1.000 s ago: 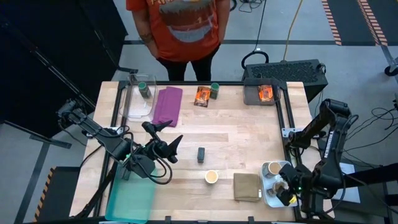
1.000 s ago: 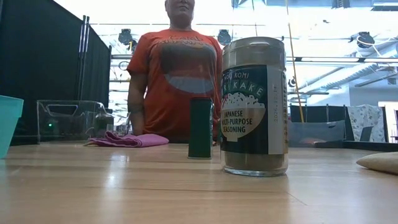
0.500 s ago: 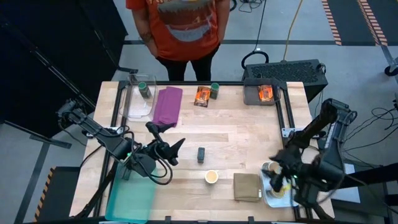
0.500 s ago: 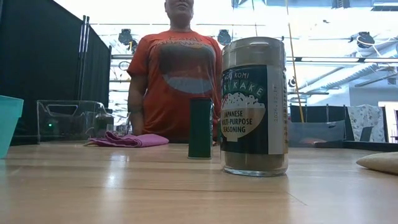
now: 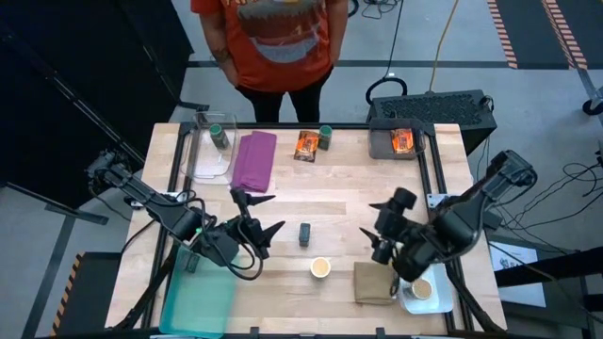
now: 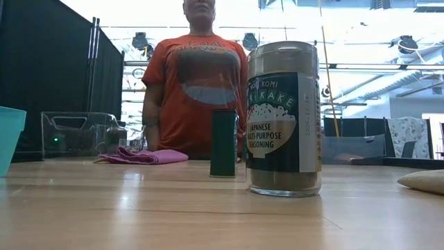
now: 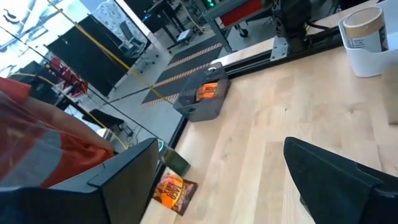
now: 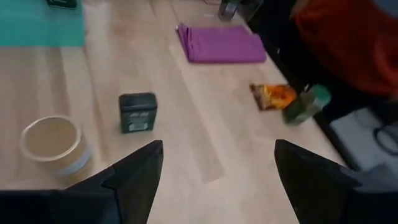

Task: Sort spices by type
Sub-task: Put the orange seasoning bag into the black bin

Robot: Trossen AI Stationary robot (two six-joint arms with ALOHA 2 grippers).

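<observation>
Fingers spread and empty, the right gripper [image 5: 379,231] hangs above the tabletop [image 5: 358,184], pointing toward the middle of the table, where a dark rectangular block [image 5: 305,234] stands well apart from its tips and a round tan-topped cup [image 5: 320,268] sits just in front of the block. The left gripper [image 5: 256,215] hovers on the block's other side, its fingers [image 5: 247,199] likewise spread wide and holding nothing, so the block lies between the two grippers without touching either. A second tan-topped cup [image 5: 421,289] rests in a white tray [image 5: 407,298] beside an olive-tan folded cloth [image 5: 374,282]. Along the far edge, an orange packet [image 5: 305,145] lies just beside a green-lidded jar [image 5: 325,137], near a purple cloth [image 5: 253,158]; another jar [image 5: 218,135] stands in a clear bin [image 5: 209,162] and another packet [image 5: 402,141] in a grey bin [image 5: 382,143]. A person in an orange shirt [image 5: 273,42] stands behind the table.
</observation>
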